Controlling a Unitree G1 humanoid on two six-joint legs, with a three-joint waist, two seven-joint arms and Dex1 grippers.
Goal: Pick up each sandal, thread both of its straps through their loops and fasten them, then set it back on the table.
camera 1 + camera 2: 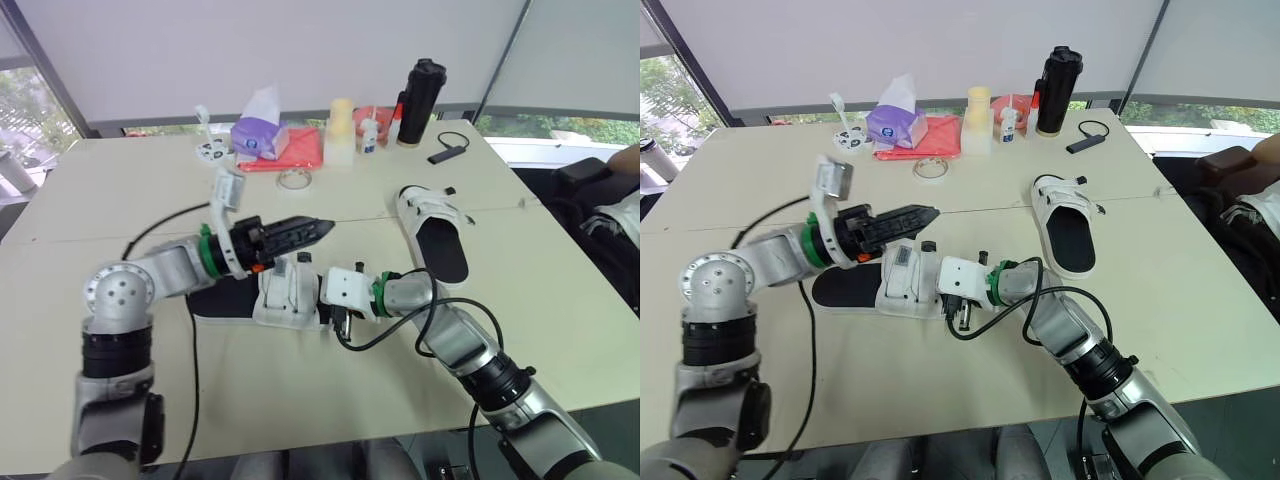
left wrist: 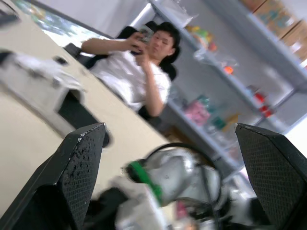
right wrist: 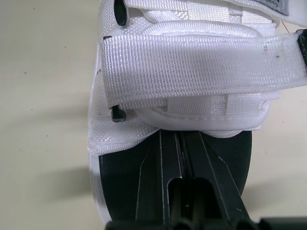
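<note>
Nearest, the right gripper (image 3: 183, 143) is laid along the black footbed of the near sandal (image 1: 283, 290). Its jaws are pressed together, and their tips are tucked under the edge of the white upper. One broad white strap (image 3: 192, 67) is seen lying flat across that upper. This sandal is set on its sole at the front of the desk (image 1: 120, 190), with the black footbed pointing toward the robot's left.

The left gripper (image 1: 322, 229) is moving high above the sandal. Its jaws are spread wide, as is shown in the left wrist view, and nothing is held between them.

The second sandal (image 1: 442, 250) is placed further right on the desk, well apart from both grippers, its straps standing loose.

Along the far edge are ranged a purple tissue pack (image 1: 258, 135), a red cloth (image 1: 300, 152), a roll of tape (image 1: 294, 179) and a black bottle (image 1: 420, 100). A seated person (image 2: 144, 72) is seen past the desk.
</note>
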